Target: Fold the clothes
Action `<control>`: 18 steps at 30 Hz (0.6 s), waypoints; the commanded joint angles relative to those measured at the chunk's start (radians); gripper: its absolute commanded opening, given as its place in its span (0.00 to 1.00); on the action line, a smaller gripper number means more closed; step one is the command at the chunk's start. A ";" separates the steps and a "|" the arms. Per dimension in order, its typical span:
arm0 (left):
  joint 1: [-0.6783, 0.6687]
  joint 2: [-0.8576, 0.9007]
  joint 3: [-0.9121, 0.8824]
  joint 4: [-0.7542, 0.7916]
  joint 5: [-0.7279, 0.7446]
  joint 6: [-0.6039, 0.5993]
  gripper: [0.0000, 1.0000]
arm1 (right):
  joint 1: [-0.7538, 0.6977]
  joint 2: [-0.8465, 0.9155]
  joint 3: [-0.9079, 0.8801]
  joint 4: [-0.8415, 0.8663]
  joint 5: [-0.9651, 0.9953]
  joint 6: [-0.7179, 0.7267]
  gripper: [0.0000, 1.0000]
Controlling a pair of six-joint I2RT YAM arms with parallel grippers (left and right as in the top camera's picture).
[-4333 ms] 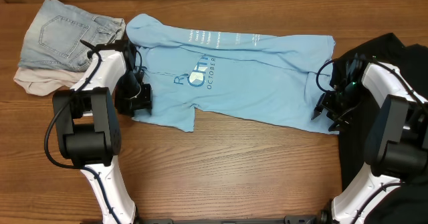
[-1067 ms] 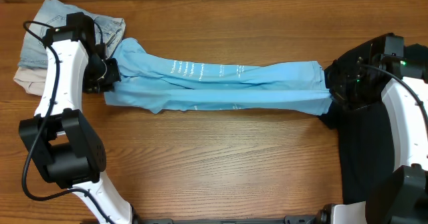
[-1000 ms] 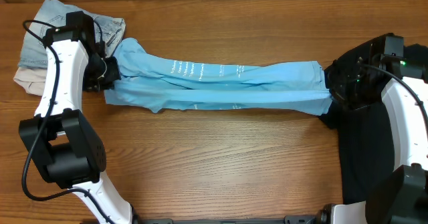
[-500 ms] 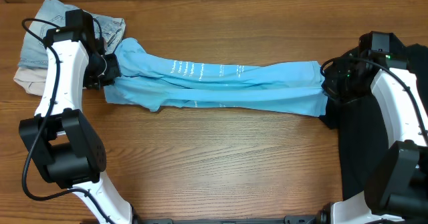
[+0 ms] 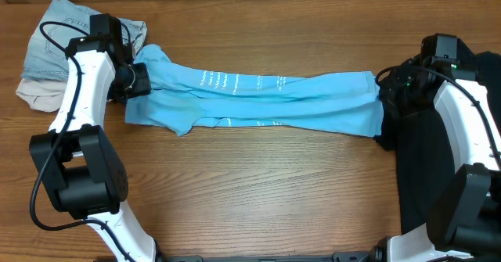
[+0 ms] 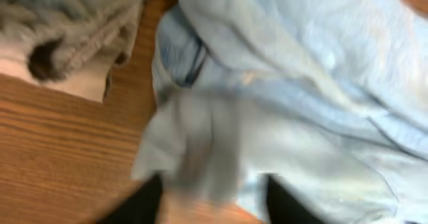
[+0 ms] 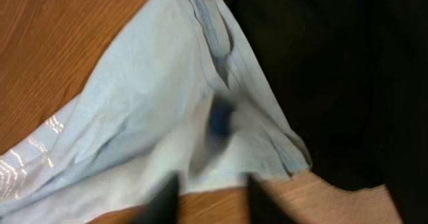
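At the left end of the work, item one: left gripper (image 5: 135, 80), jaws parted. Its two dark fingertips (image 6: 144, 200) stand apart in the wrist view with blurred pale-blue cloth between and beyond them, and I see no pinch on it. Item two: right gripper (image 5: 389, 98), at the opposite end, jaws likewise parted, with blurred blue hem showing in the gap and nothing visibly clamped. Item three: blue T-shirt (image 5: 266, 102), the piece in hand, lying flat on the table (image 5: 258, 199) as one long narrow band stretched between the two grippers. Its white lettering faces up along its length. The left end is rumpled, with a loose flap sagging toward the near edge, while the right end is squarer. Item four: black T-shirt (image 5: 415, 192), spread loose at the right under that arm, touching the right end of the blue one, and not folded in any way I can make out. Item five: denim garment (image 5: 59, 35) on a pale cloth (image 5: 35, 96), heaped at the far left corner just beside the left gripper. Status, my estimate: the lengthwise fold of the blue shirt is done, though untidy. The crosswise folds to shorten the band are not yet done, and the black shirt is wholly outstanding.
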 commanded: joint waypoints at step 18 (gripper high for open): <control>-0.064 -0.034 -0.161 -0.185 0.214 0.198 0.80 | -0.002 0.001 0.007 -0.054 0.023 -0.001 0.80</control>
